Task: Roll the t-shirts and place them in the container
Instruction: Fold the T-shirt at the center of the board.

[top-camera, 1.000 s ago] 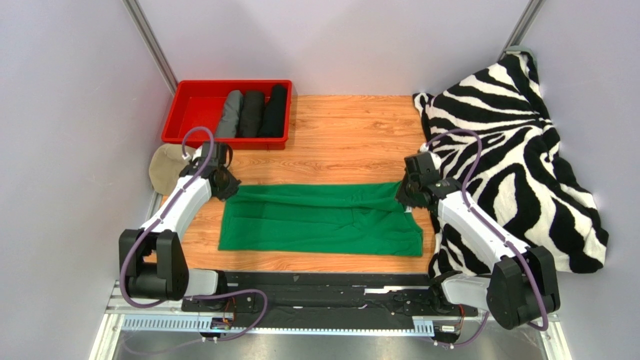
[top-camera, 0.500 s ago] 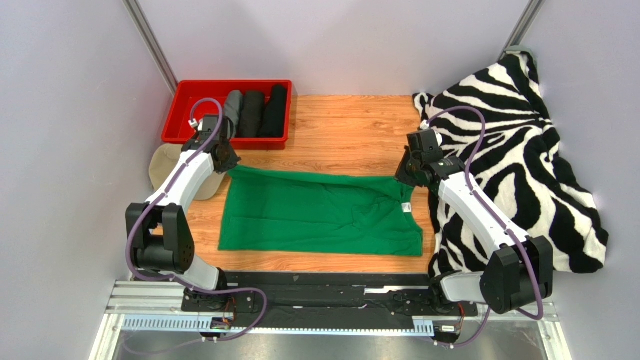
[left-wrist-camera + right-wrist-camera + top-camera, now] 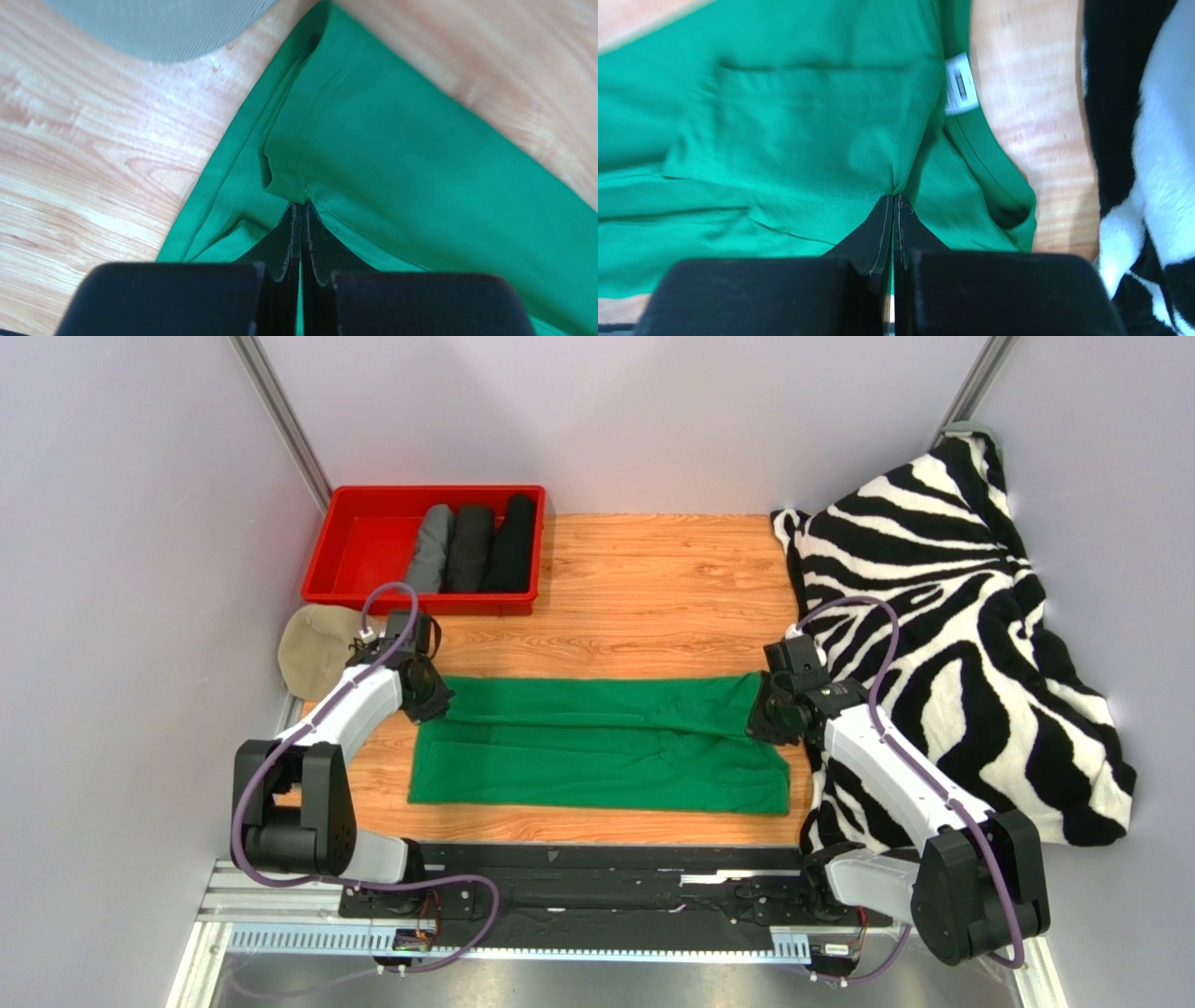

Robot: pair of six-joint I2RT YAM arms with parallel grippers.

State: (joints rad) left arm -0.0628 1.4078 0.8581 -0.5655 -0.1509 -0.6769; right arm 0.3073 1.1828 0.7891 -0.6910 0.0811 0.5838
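Green t-shirt [image 3: 603, 742] spread lengthwise at centre frame, far edge pinched at both ends: left gripper [image 3: 428, 703] and right gripper [image 3: 765, 717] clenched on fabric. Mid-fold, probably; next, lay edge down evenly, then release.

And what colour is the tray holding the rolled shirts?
The tray is bright red, seen best in the top external view.

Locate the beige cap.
In the top view the cap lies at the table's left edge, just on the near side of the red tray, left of the left gripper and the green shirt.
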